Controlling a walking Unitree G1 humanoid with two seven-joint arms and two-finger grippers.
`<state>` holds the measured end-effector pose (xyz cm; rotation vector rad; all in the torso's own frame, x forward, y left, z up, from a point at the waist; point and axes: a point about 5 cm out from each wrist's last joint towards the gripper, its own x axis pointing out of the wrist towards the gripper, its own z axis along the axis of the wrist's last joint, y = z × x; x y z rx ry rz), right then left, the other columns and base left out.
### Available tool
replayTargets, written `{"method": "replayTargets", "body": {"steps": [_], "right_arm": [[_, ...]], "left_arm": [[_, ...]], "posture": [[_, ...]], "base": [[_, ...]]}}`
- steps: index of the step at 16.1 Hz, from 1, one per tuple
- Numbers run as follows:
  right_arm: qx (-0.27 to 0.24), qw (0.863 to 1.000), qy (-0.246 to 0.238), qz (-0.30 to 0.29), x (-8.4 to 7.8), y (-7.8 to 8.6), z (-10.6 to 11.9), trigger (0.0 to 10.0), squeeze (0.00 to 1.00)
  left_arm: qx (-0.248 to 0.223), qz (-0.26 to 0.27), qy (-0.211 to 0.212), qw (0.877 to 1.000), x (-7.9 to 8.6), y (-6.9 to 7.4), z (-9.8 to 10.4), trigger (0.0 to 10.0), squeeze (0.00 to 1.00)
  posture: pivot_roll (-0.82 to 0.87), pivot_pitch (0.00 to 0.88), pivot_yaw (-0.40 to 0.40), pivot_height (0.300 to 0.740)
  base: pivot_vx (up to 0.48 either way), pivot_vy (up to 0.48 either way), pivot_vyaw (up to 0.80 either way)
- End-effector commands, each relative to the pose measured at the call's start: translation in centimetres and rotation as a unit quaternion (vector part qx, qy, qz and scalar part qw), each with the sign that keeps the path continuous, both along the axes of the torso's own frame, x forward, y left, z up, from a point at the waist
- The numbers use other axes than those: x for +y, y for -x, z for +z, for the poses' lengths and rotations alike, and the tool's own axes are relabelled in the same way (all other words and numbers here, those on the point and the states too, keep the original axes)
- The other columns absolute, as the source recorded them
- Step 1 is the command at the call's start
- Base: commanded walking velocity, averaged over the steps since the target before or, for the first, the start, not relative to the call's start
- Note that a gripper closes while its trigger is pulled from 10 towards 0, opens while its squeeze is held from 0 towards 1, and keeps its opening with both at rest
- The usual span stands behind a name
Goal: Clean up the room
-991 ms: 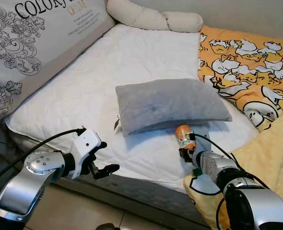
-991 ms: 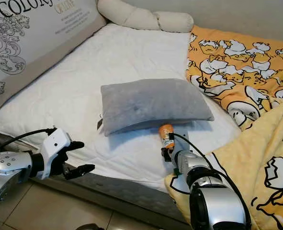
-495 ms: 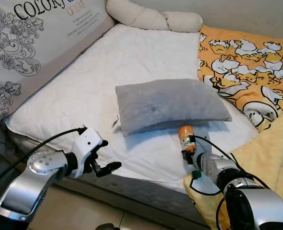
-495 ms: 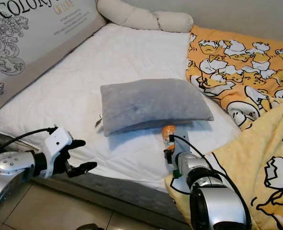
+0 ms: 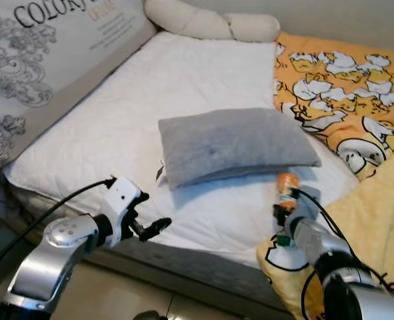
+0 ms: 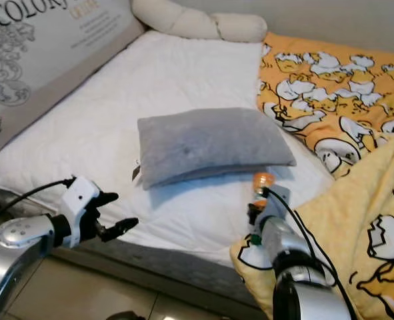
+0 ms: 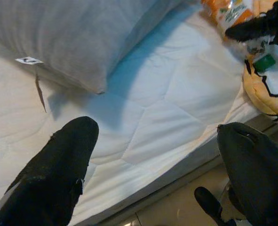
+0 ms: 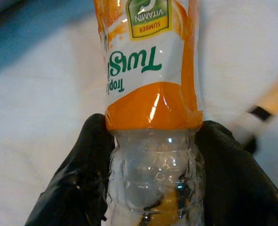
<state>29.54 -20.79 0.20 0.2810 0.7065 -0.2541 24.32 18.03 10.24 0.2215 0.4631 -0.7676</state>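
right wrist view: right pincer (image 8: pixel 153 188) grips bottle (image 8: pixel 150 89) (mattress (image 5: pixel 203 220) edge).

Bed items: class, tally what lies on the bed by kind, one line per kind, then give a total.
Grey pillow: 1
Cream bolster: 1
Orange bottle, held in the right gripper: 1
Yellow cartoon blanket: 1
Large printed cushion: 1
Total: 5

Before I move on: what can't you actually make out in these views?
- Bottle cap end: cut off by the right wrist view's edge, between the right gripper fingers.
- Gray pillow underside: hidden by the pillow itself, eye views.
- Pillow tag print: too small, left wrist view.
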Motion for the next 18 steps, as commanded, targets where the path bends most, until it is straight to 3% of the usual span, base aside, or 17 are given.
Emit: {"method": "replayTargets", "body": {"steps": [1,2,3,4,5,6,7,8,9,10,12,18], "right_arm": [[-0.031,0.998,0.004,-0.049,-0.9,-0.1,0.9,0.0,0.00],[-0.081,0.990,0.035,-0.109,-2.1,0.1,2.1,0.0,0.00],[-0.141,0.975,0.054,-0.161,-3.1,0.4,3.7,4.7,0.00],[-0.203,0.958,0.149,-0.139,-4.0,-0.5,6.4,10.0,0.00],[-0.271,0.940,0.202,-0.054,-2.9,-2.1,9.4,10.0,0.00],[-0.285,0.937,0.198,-0.033,-2.3,-2.4,10.2,10.0,0.00],[-0.332,0.925,0.169,0.072,0.8,-3.4,12.4,10.0,0.00],[-0.335,0.922,0.124,0.148,3.3,-3.4,12.7,10.0,0.00],[-0.331,0.919,0.108,0.187,4.6,-3.1,12.6,10.0,0.00],[-0.325,0.921,0.090,0.196,5.6,-2.5,12.0,10.0,0.00],[-0.298,0.932,0.087,0.185,5.6,-1.9,10.6,10.0,0.00],[-0.274,0.936,0.040,0.216,7.0,-0.8,10.1,10.0,0.00]], "left_arm": [[-0.002,0.005,-0.007,1.000,-0.1,0.1,-0.3,10.0,0.00],[-0.014,0.022,-0.007,1.000,-0.2,-0.1,-0.3,10.0,0.00],[-0.034,0.039,-0.019,0.998,-0.1,-0.7,-0.3,10.0,0.00],[-0.068,0.079,-0.023,0.994,0.1,-1.8,0.1,10.0,0.00],[-0.104,0.128,-0.028,0.986,0.6,-3.1,0.7,10.0,0.00],[-0.109,0.141,-0.029,0.984,0.7,-3.4,0.8,10.0,0.00],[-0.136,0.183,-0.024,0.973,0.8,-4.2,1.3,10.0,0.00],[-0.149,0.206,-0.014,0.967,0.8,-4.4,1.7,10.0,0.00],[-0.153,0.215,-0.009,0.965,0.7,-4.5,1.7,10.0,0.00],[-0.156,0.215,-0.011,0.964,0.3,-4.5,1.5,10.0,0.00],[-0.159,0.214,-0.009,0.964,-0.1,-4.5,1.4,10.0,0.00],[-0.165,0.247,-0.013,0.955,0.0,-4.8,1.5,10.0,0.00]], "posture": [[-0.01,0.000,0.027,0.740],[-0.02,0.000,0.029,0.740],[-0.02,0.000,0.032,0.740],[-0.02,0.000,0.030,0.740],[-0.01,0.000,0.030,0.740],[-0.01,0.000,0.033,0.740],[-0.01,0.000,0.037,0.740],[-0.01,0.000,0.034,0.740],[-0.01,0.000,0.031,0.740],[-0.01,0.000,0.025,0.740],[0.01,0.000,0.015,0.740],[0.01,0.000,0.021,0.740]], "base": [[0.000,0.000,0.00],[0.000,0.000,0.00],[0.000,0.000,0.00],[0.000,0.000,0.00],[0.000,0.000,0.00],[0.000,0.000,0.68],[0.000,0.000,0.80],[0.000,0.000,0.80],[0.000,0.000,0.80],[0.000,0.000,0.80],[0.000,0.000,0.80],[0.000,0.000,0.80]]}}
